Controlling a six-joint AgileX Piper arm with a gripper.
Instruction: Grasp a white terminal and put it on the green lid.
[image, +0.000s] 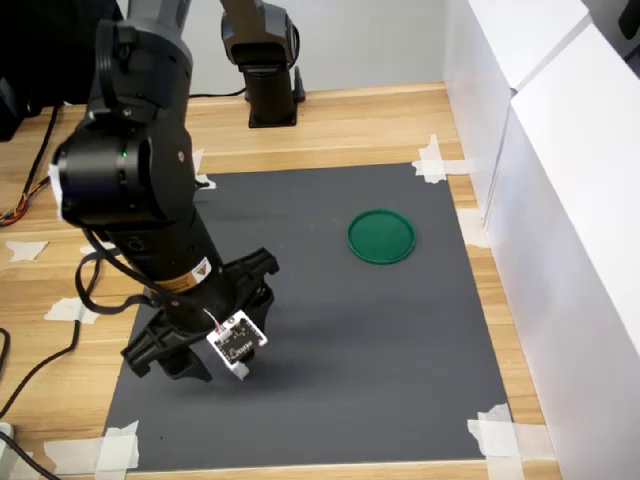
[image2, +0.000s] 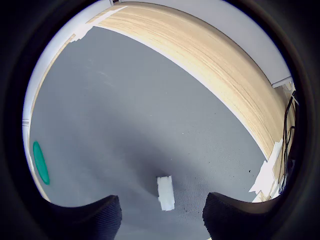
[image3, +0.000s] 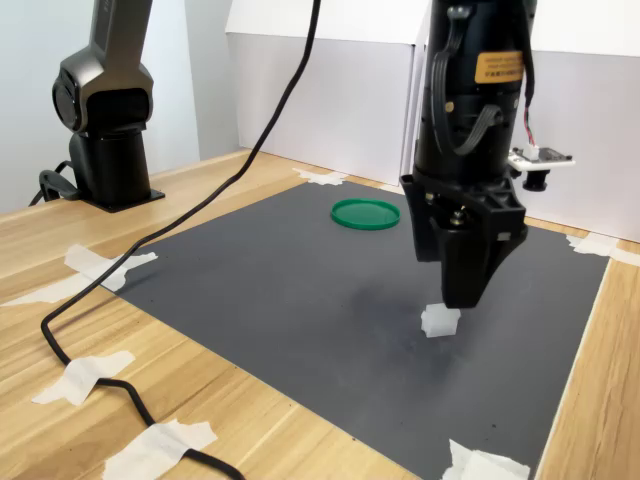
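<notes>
The terminal, a small blocky white plastic piece, is lying on the matte grey mat between the two dark textured fingers, which are standing wide apart and not touching it. In the second exterior view the gripper is hovering just above it. The lid, a flat round green disc with a raised rim, is sitting well apart on the mat, which is taped to the wooden table
</notes>
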